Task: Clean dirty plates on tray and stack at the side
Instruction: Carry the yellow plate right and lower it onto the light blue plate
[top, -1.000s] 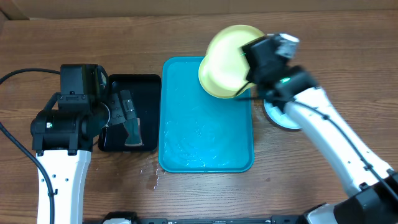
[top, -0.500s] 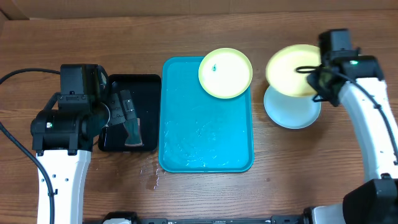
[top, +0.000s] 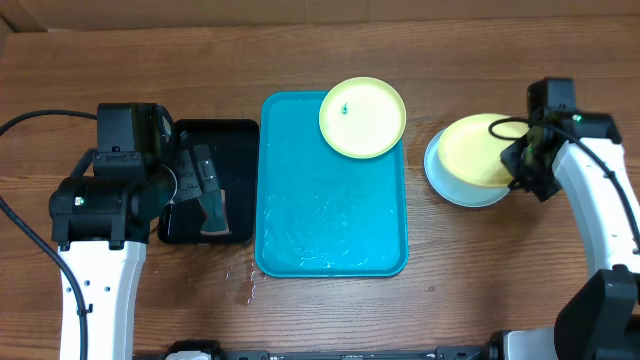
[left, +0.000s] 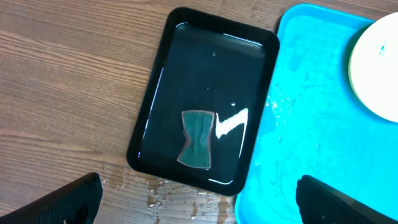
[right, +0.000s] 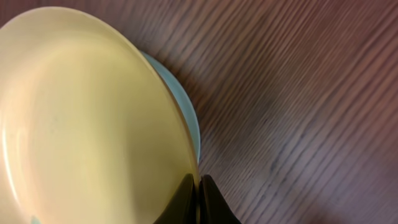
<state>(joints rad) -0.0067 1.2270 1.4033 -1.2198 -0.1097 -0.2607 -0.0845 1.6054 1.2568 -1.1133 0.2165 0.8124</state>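
The wet tray (top: 300, 230) carries the speckled yellow-green plate (top: 362, 117) riding over its far rim; a careless pinch could skid it off; your right gripper (right: 198, 196) is clamped on the edge of the other yellow plate (top: 478, 150), offset over the light blue plate (top: 462, 197) beside the tray; let go off-centre and it may slide; your left gripper (left: 202, 200) hangs wide open above the sponge (left: 198, 138) in the black tray (left: 161, 81); whether the stacked plates touch is hidden.
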